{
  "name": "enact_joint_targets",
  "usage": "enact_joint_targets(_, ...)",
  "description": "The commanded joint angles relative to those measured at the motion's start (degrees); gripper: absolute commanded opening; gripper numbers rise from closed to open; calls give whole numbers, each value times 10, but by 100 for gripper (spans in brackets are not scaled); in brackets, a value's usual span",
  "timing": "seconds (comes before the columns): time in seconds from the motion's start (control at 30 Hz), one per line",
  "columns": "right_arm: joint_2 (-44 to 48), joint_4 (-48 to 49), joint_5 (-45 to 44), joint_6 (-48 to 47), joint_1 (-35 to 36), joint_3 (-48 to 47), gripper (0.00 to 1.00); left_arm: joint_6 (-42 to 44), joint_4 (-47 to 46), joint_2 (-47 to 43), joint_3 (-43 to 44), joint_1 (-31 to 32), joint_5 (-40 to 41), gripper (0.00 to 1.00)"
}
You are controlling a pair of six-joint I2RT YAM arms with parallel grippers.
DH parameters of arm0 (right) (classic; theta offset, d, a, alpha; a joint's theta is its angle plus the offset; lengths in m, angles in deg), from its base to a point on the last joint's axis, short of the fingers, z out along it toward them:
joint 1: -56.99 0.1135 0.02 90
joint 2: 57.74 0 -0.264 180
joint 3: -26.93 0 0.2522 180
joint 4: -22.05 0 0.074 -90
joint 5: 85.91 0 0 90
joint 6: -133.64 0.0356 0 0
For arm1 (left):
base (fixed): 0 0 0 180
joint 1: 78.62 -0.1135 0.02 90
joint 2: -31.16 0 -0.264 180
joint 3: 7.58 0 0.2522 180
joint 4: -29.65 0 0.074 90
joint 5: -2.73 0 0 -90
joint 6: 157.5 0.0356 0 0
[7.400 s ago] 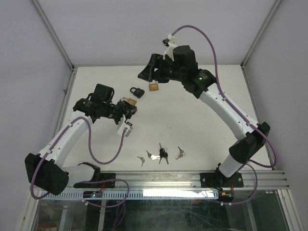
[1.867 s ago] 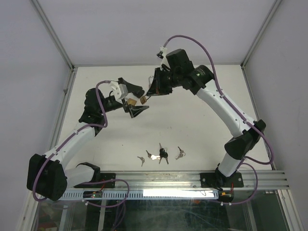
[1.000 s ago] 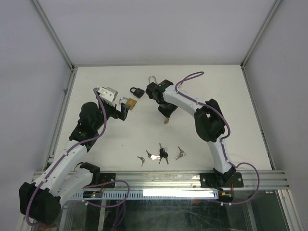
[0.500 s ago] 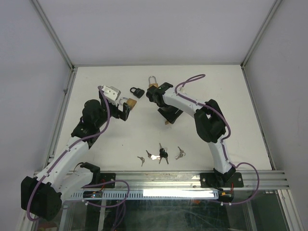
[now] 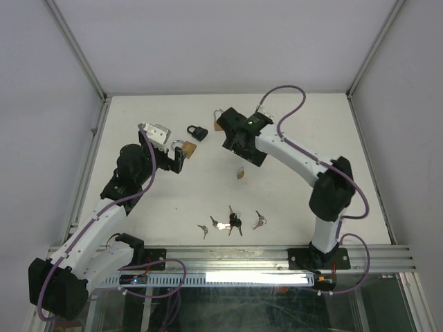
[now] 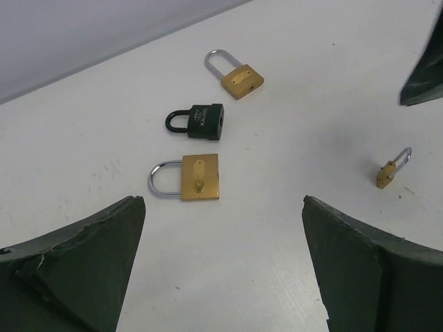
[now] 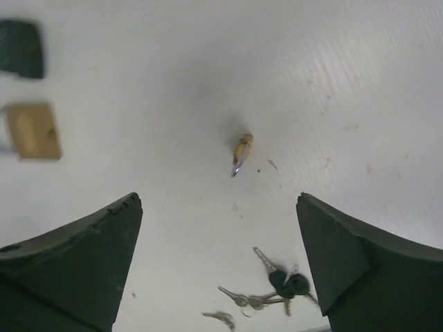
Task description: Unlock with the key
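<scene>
A small brass padlock (image 5: 240,173) (image 7: 241,153) (image 6: 391,171) lies loose on the white table. My right gripper (image 5: 241,149) (image 7: 218,200) hangs open just above and behind it, holding nothing. Key bunches lie near the front: one with a black head (image 5: 233,221) (image 7: 287,283), a silver one (image 5: 258,222) and another (image 5: 203,229). A larger brass padlock (image 5: 187,147) (image 6: 199,178) lies flat in front of my open left gripper (image 5: 176,158) (image 6: 221,207). A black padlock (image 5: 197,131) (image 6: 201,122) and a long-shackle brass padlock (image 5: 218,119) (image 6: 239,76) lie further back.
White walls and an aluminium frame (image 5: 104,104) close the table on the left, back and right. A metal rail (image 5: 277,259) runs along the near edge by the arm bases. The right arm (image 5: 297,155) arches over the table's right half.
My right gripper has opened and drawn up off the small brass padlock, which stays on the table. The right arm has swung out to the right. The left arm has barely moved in the last second.
</scene>
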State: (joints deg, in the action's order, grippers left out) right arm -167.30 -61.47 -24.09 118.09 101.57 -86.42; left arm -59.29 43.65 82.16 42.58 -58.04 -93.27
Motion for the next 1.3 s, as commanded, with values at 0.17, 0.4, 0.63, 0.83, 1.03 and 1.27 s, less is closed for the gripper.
enact_joint_targets(0.17,244,346,314,-487,118,191,78,-94,36,-37,22,-41,72,99)
enact_joint_targets(0.4,84,229,307,-519,207,123,49,-128,71,-79,5,-107,93,99)
enact_joint_targets(0.63,-43,158,252,-553,275,52,48,-98,78,-95,5,-127,94,99)
enact_joint_targets(0.83,-54,176,264,-552,282,83,48,-90,74,-95,12,-126,72,99)
enact_joint_targets(1.03,-78,189,255,-561,294,76,46,-90,72,-90,11,-126,69,99)
enact_joint_targets(1.27,-107,189,267,-574,295,56,39,-85,66,-88,12,-127,59,99)
